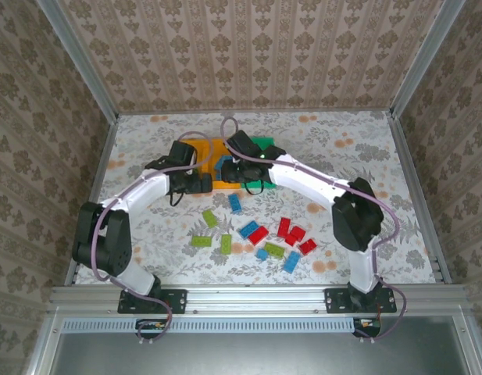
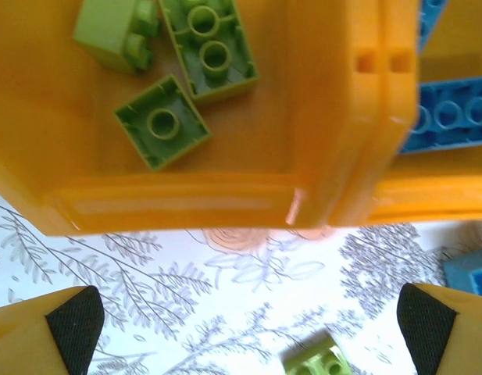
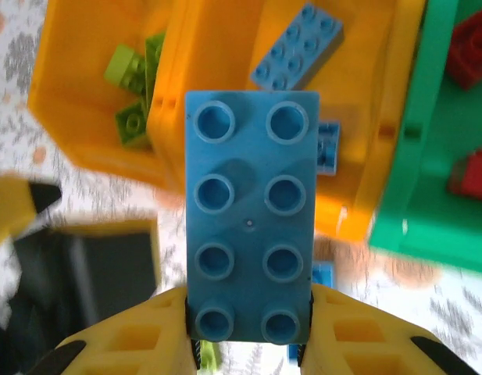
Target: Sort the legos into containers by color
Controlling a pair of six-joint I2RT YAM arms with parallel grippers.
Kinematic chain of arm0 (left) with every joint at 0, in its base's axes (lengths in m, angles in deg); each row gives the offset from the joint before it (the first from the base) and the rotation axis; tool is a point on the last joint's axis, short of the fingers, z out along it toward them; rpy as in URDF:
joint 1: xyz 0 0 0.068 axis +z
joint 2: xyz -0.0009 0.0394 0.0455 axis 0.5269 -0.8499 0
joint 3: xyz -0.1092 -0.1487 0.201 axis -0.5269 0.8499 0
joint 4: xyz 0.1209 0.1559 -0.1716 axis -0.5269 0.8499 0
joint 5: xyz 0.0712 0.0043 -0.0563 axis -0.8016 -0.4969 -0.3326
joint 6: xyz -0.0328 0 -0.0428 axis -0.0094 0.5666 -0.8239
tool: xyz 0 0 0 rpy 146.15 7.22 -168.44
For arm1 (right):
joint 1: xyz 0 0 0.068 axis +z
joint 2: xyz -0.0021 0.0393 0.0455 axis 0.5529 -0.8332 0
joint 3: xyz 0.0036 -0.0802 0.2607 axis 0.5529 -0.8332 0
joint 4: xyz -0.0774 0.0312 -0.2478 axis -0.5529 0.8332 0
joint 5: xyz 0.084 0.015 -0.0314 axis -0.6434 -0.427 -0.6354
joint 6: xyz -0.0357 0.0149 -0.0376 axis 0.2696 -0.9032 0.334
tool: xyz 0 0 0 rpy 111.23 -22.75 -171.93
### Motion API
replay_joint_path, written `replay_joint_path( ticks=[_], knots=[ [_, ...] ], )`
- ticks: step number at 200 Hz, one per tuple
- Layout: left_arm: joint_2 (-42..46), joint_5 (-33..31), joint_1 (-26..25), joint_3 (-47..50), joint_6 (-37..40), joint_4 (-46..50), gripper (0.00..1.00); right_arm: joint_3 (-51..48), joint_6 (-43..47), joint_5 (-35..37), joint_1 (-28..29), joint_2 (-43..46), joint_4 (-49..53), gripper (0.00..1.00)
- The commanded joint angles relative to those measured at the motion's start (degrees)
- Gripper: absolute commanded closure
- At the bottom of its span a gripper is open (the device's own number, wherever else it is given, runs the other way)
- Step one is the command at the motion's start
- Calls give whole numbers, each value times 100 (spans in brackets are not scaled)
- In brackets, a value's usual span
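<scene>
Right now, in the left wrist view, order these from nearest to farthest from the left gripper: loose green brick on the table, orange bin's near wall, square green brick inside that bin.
From the left gripper:
1. Loose green brick, on the table, closest in.
2. Bin's near wall, just beyond.
3. Square green brick, on the bin floor, past that wall.

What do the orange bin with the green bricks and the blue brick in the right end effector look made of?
Orange bin: apparently moulded plastic, glossy; a bright highlight sits on its near corner. Blue brick: likely hard plastic, smooth satin finish, with crisp moulded studs.
</scene>
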Motion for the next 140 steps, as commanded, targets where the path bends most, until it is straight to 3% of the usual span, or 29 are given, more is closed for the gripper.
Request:
replay_joint_path(
  ticks=[1, 43, 66, 98, 112, 140],
  knots=[
    [305, 116, -98, 230, -398, 48, 0, 629, 296, -269, -176, -611, 187, 68],
    [630, 175, -203, 715, -667, -155, 0, 798, 301, -338, -356, -1010, -188, 65],
    [716, 193, -278, 790, -682, -162, 0, 799, 246, -462, -370, -1096, -331, 56],
    [782, 368, -380, 776, -735, -276, 0, 547, 120, -555, -370, -848, -560, 34],
    [768, 463, -686, 725, -822, -327, 1, 339, 53, -475, -370, -624, -621, 24],
    [520, 564, -1065, 511, -1068, -336, 4, -225, -4, -213, -394, -2, -718, 21]
  ],
)
